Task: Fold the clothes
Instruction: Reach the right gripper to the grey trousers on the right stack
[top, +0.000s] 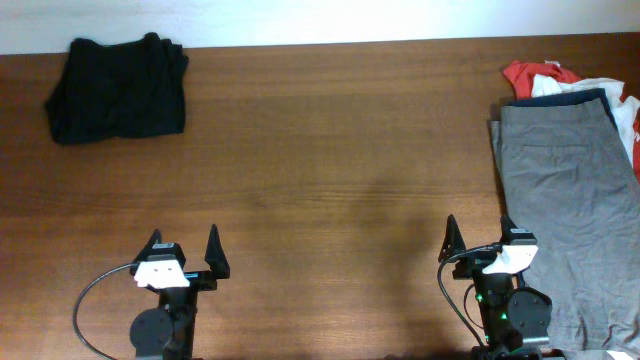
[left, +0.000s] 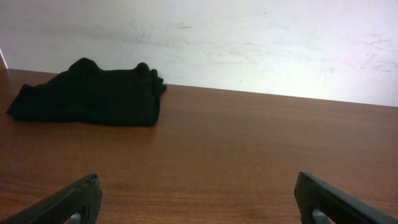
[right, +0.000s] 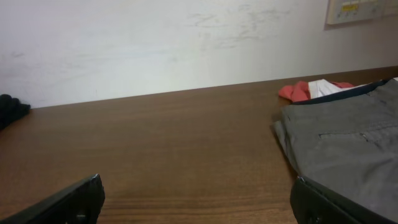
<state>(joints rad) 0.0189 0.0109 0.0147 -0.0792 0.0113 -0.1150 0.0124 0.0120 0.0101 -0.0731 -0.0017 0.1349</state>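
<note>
Large grey-taupe shorts (top: 572, 205) lie flat at the table's right side, also in the right wrist view (right: 348, 146). A navy piece (top: 560, 97), a red piece (top: 525, 75) and a white piece (top: 625, 115) lie under their far end. A folded black garment (top: 118, 87) lies at the far left, also in the left wrist view (left: 87, 93). My left gripper (top: 183, 245) is open and empty near the front edge. My right gripper (top: 477, 236) is open and empty, its right finger at the shorts' left edge.
The brown wooden table (top: 330, 160) runs to a white wall at the back. A wall panel (right: 364, 9) shows at the top right of the right wrist view.
</note>
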